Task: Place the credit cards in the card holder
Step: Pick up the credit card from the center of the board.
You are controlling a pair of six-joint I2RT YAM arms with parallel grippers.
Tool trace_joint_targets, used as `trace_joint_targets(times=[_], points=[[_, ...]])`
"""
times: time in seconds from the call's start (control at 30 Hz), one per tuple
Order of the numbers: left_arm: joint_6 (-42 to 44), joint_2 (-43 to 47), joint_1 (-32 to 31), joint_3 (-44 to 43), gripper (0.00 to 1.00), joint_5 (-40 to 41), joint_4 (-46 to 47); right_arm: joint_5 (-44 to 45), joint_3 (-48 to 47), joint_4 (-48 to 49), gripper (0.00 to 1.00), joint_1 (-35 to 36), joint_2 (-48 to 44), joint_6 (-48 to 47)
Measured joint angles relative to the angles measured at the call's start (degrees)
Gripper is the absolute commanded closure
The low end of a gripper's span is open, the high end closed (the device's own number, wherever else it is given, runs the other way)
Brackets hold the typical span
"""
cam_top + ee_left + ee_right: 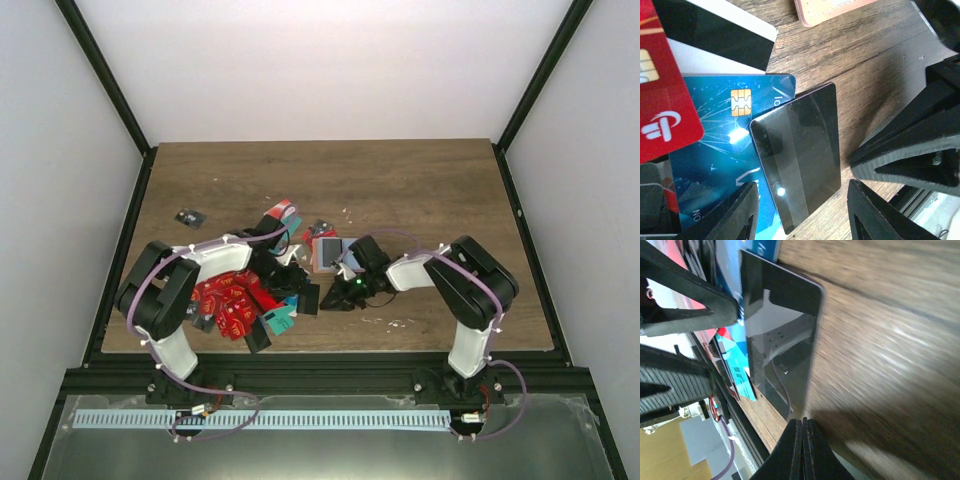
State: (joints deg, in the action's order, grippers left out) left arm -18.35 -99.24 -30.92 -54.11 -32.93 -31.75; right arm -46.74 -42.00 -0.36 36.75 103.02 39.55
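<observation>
A black credit card lies flat on the wood, partly over a blue chip card. My left gripper is open, its fingers either side of the black card's near end without touching it. My right gripper is shut, its tip at the edge of the black card, with nothing visibly between the fingers. From above, the left gripper and right gripper meet at the pile's right side. The salmon-pink card holder lies just behind them, and its corner shows in the left wrist view.
Red cards spread left of the grippers, with a red card and a white card with a black stripe close by. More cards lie further back. A small dark item sits far left. The table's front rail is near.
</observation>
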Motion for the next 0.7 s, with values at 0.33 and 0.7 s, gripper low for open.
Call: trace_joint_targets(times=[0.33,0.7], points=[[0.55,-0.46,0.24,-0.15,0.49,0.24,0.57,-5.40,-4.37,4.20,0.99,1.49,6.51,0.81],[-1.36,2.36,1.27,3.67,0.51,-1.18,5.18,-7.87,-5.29,5.20,0.99,1.49,8.26,0.15]])
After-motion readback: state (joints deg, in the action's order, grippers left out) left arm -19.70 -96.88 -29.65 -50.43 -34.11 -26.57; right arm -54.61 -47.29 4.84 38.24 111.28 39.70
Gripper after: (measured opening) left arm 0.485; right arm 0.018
